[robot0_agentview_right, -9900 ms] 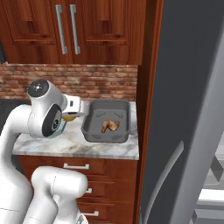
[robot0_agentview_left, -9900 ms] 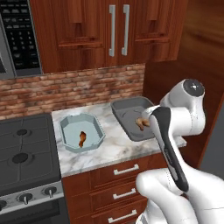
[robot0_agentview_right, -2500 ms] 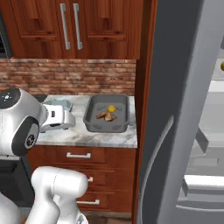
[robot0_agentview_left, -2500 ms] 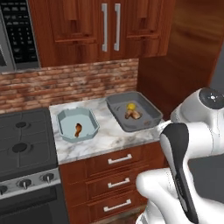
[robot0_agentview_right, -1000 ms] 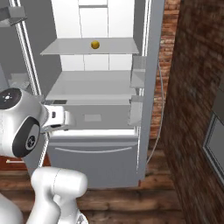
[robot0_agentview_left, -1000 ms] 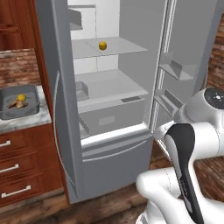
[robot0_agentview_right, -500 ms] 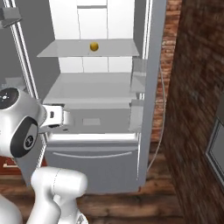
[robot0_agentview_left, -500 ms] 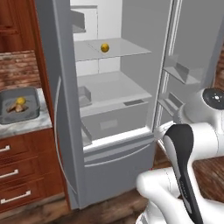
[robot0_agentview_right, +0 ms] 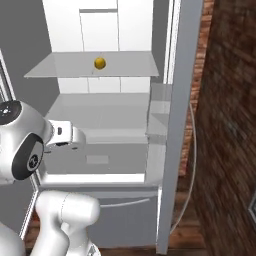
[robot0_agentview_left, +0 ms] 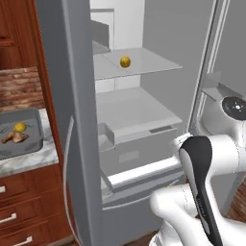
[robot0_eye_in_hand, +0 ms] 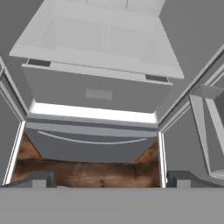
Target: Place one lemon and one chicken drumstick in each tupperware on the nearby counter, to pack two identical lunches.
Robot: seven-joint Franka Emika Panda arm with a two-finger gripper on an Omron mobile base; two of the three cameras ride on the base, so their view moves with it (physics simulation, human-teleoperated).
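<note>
So the white arm is parked in front of a big grey fridge (robot0_agentview_left: 144,120) with both doors swung open, and a small round yellow lemon (robot0_agentview_left: 125,61) is sitting alone on the upper pale shelf (robot0_agentview_right: 125,67), roughly in the middle of it; from the right base camera that same lemon (robot0_agentview_right: 100,63) shows up against the white back wall. In the hand camera the two-finger gripper (robot0_eye_in_hand: 107,178) has its dark tips spread wide apart at the bottom corners with nothing between them, so it's fully released and empty. That camera looks down at the lower white shelf, the grey drawer front (robot0_eye_in_hand: 94,94) under it and a strip of brown wooden floor (robot0_eye_in_hand: 87,170) below the fridge. Off at the left edge of the left base camera you can see the dark grey rectangular tupperware (robot0_agentview_left: 33,144) on the white-grey marbled stone counter (robot0_agentview_left: 29,163), over the reddish-brown drawers. It already has a second yellow lemon (robot0_agentview_left: 19,127) in it, with a brownish chicken drumstick (robot0_agentview_left: 12,138) lying just beside that, pretty much touching. The gripper is well apart from the shelf lemon, down at the level of the lower shelf.
</note>
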